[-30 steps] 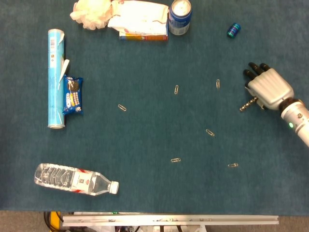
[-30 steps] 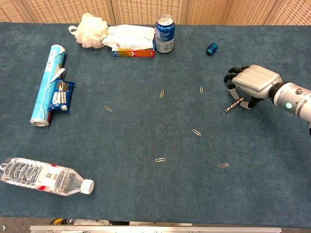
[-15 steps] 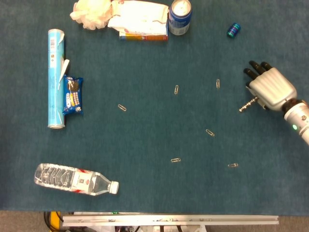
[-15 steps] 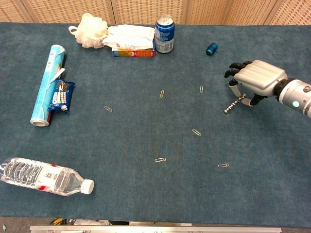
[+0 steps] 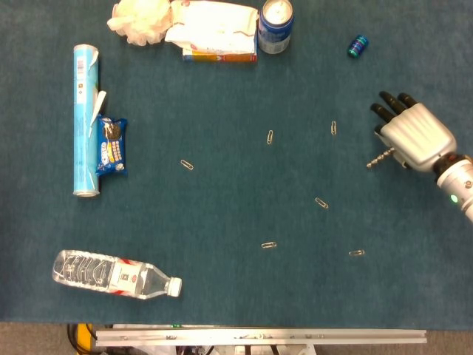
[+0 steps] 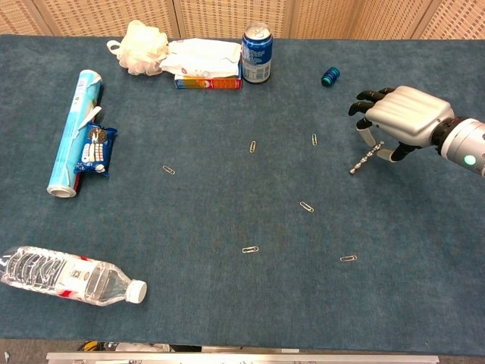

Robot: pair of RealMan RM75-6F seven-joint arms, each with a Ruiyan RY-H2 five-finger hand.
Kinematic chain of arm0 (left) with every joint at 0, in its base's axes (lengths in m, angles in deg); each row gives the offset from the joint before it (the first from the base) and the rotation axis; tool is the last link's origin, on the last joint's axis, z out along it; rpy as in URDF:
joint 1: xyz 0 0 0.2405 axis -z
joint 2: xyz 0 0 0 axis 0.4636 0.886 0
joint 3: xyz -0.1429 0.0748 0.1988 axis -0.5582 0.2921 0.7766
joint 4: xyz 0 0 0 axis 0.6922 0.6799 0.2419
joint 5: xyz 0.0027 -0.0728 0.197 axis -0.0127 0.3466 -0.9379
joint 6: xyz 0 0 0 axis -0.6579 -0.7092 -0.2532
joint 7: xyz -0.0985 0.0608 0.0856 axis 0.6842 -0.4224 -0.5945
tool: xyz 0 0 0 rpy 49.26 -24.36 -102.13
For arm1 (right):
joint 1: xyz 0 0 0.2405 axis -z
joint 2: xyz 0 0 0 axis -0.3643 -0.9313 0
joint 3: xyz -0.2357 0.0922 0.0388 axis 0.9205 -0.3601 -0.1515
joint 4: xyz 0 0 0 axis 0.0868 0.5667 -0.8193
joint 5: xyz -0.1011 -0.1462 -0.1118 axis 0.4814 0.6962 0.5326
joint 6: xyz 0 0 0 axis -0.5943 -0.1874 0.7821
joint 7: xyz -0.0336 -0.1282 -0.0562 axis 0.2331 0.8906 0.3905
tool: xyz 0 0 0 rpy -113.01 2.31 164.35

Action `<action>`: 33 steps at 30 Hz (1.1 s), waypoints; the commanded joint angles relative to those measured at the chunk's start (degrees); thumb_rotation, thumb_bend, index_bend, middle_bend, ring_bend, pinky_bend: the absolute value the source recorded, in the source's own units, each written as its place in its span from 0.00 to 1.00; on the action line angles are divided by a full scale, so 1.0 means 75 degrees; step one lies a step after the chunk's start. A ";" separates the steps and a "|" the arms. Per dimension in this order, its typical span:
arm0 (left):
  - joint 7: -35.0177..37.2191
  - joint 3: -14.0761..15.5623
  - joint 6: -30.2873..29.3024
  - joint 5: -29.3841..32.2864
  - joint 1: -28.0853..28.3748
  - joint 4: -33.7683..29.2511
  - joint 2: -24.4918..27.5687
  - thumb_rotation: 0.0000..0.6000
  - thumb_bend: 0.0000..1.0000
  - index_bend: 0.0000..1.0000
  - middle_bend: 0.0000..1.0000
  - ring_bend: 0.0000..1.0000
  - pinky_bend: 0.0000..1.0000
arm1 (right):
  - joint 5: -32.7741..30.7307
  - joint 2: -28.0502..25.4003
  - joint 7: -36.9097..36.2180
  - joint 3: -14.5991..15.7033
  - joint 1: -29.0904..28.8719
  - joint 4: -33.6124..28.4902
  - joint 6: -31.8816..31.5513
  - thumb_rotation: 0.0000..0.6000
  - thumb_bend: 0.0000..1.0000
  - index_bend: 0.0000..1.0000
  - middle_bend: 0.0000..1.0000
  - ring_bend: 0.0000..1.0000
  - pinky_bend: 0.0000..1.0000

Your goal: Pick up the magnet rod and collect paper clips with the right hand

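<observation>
My right hand (image 5: 415,137) (image 6: 402,117) is at the right side of the blue cloth table, palm down, and grips the thin metal magnet rod (image 5: 380,157) (image 6: 367,159). The rod slants down and left from under the hand. Several paper clips lie scattered on the cloth. One paper clip (image 5: 333,127) (image 6: 314,139) is just left of the hand, another (image 5: 321,203) (image 6: 306,206) lies below the rod tip, and a third (image 5: 356,253) (image 6: 348,258) lies nearer the front. None touches the rod. My left hand shows in neither view.
At the back stand a soda can (image 5: 275,26), a tissue pack (image 5: 214,31), a white loofah (image 5: 140,19) and a small blue cylinder (image 5: 358,46). A blue tube (image 5: 86,118) and a cookie packet (image 5: 111,145) lie at the left, a water bottle (image 5: 114,274) at the front left.
My right hand has risen a little with the rod in its grip, and the rod now slants more steeply. The paper clips have not moved.
</observation>
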 commanded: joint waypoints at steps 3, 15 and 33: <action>0.0054 -0.0009 -0.0048 -0.0004 -0.0023 0.0015 0.0013 1.00 0.30 0.48 0.44 0.42 0.66 | -0.0012 -0.0067 0.0127 -0.0015 -0.0020 -0.0168 -0.0042 1.00 0.27 0.57 0.19 0.07 0.19; 0.0138 -0.0026 -0.0106 -0.0005 -0.0058 0.0036 0.0037 1.00 0.30 0.48 0.44 0.42 0.66 | -0.0109 -0.0263 0.0431 -0.0140 -0.0111 -0.0602 -0.0136 1.00 0.27 0.57 0.19 0.07 0.19; 0.0067 -0.0051 0.0021 0.0118 -0.0031 0.0046 0.0036 1.00 0.30 0.48 0.44 0.42 0.66 | -0.0812 -0.0133 0.0823 -0.0702 -0.0820 -0.0403 0.0383 1.00 0.27 0.57 0.19 0.08 0.19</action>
